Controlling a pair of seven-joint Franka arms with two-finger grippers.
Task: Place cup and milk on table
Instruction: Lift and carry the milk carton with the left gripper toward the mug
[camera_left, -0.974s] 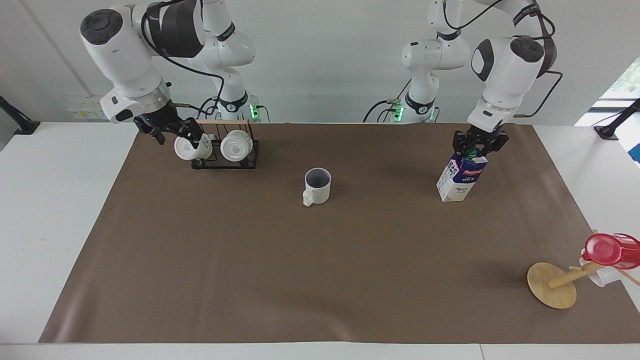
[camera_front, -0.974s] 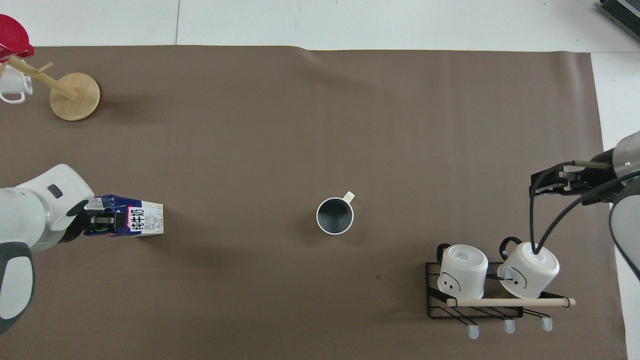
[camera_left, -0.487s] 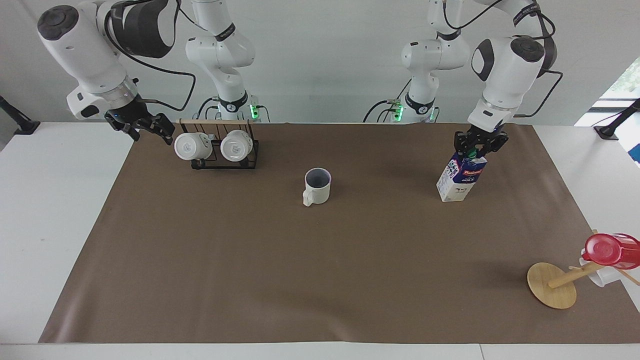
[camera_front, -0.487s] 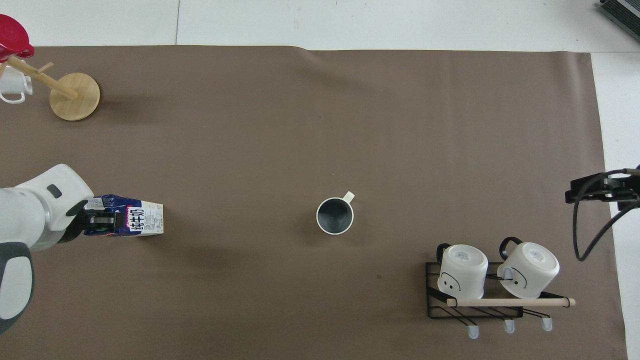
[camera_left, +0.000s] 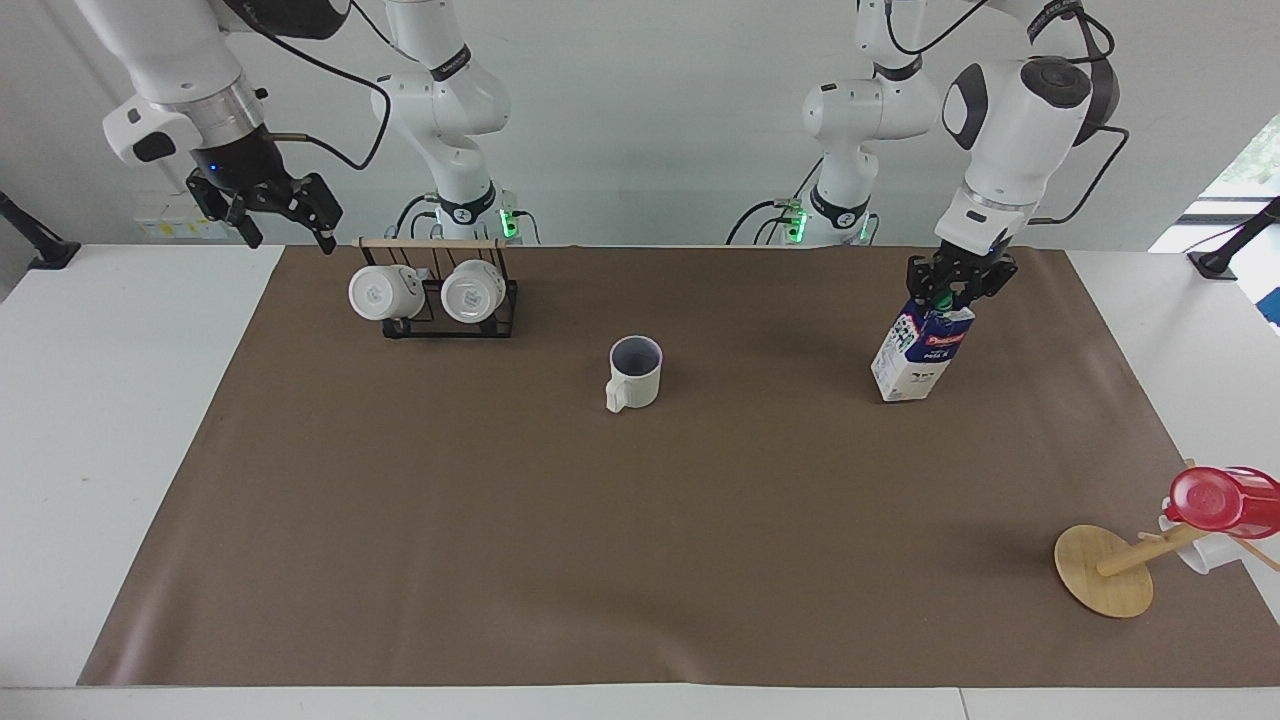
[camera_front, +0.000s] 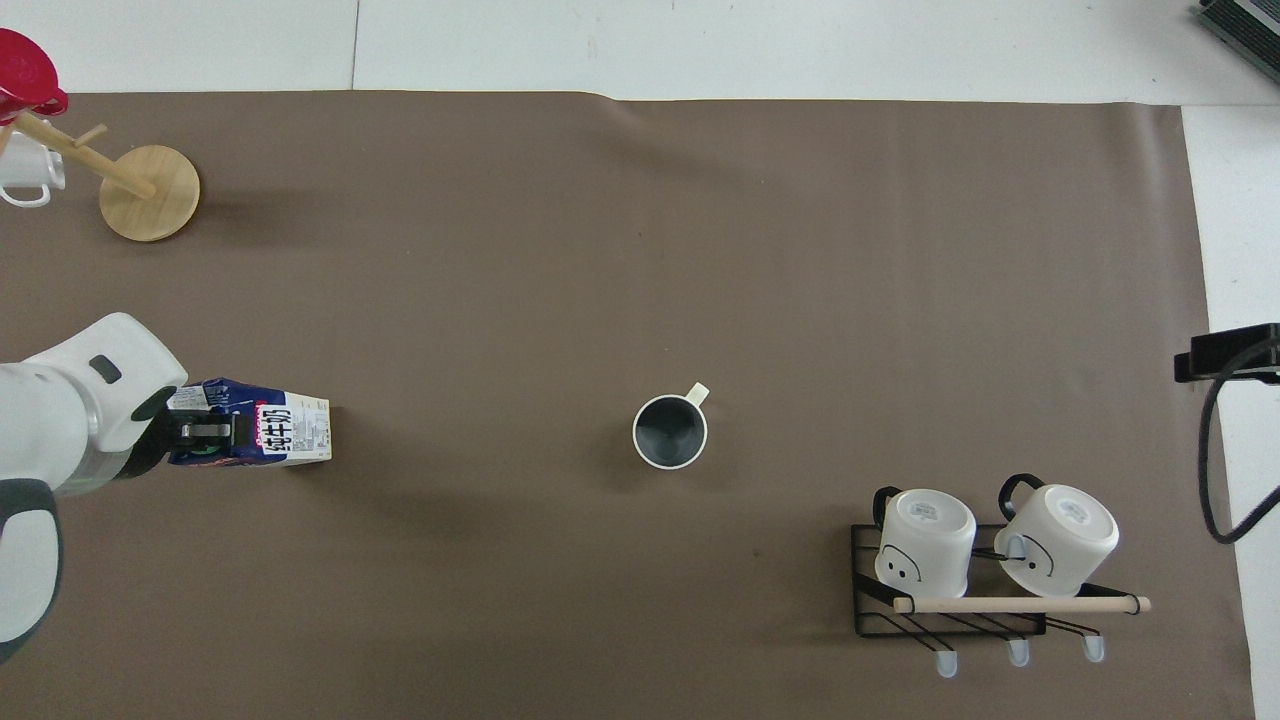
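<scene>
The cup (camera_left: 635, 372) (camera_front: 670, 431) stands upright in the middle of the brown paper on the table (camera_left: 640, 560), handle pointing away from the robots. The milk (camera_left: 922, 352) (camera_front: 262, 436), a blue and white carton, is held upright at the left arm's end of the table, its bottom edge at the paper. My left gripper (camera_left: 948, 292) (camera_front: 205, 433) is shut on the carton's top by the green cap. My right gripper (camera_left: 283, 225) hangs open and empty in the air, above the table edge beside the mug rack.
A black wire rack (camera_left: 450, 325) (camera_front: 950, 610) with two white mugs stands near the right arm's base. A round wooden disc with a peg (camera_left: 1103, 570) (camera_front: 150, 192) carries a red plastic cup (camera_left: 1222, 500) at the corner farthest from the robots, on the left arm's side.
My right gripper has risen away from the rack mugs and swung outward toward the right arm's end of the table. The left gripper stays on the milk, which shifted slightly.
</scene>
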